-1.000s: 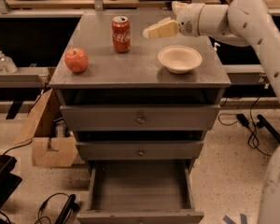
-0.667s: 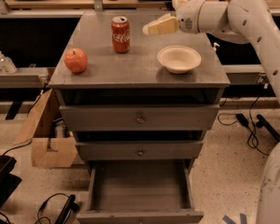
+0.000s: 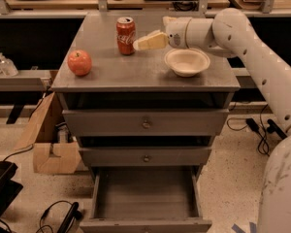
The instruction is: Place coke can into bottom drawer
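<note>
the robot's cream-coloured pincer hangs low over the back of the grey bench, pointing left. its tip is just beside the right side of the coke can; whether the two touch cannot be told, but the pincer is spread wide open. the white arm comes in from the right edge of the view, rises along the bench's right side, bends at a rounded elbow above the back right corner and runs nearly level toward the can. the wrist passes just behind a shallow white bowl sitting on the right half of the top.

the coke can stands upright near the back of the bench, left of centre. a red apple rests well apart from it, near the front left corner.

below the top, the two upper drawers with round knobs are closed. the bottom drawer is pulled out toward the camera, its flat grey floor bare. a cardboard box stands on the floor to the left of the cabinet.
</note>
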`<act>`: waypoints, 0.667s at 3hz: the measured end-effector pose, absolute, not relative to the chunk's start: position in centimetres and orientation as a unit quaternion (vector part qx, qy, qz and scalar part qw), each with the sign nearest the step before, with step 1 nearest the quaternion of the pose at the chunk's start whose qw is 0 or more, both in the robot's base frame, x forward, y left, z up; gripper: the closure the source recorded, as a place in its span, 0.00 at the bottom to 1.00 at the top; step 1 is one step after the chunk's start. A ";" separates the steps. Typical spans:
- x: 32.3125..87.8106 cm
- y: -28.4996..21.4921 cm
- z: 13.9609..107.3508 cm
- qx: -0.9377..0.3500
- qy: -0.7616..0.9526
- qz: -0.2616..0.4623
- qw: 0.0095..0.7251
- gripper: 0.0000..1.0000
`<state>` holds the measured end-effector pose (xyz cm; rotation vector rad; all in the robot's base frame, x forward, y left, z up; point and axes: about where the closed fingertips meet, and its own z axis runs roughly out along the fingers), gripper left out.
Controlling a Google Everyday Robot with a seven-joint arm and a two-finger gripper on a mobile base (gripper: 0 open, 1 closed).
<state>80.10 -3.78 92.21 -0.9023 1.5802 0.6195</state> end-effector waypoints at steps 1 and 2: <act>81.4 -1.1 89.8 -0.391 0.680 0.264 0.561 0.00; 83.1 1.5 88.6 -0.402 0.676 0.265 0.558 0.00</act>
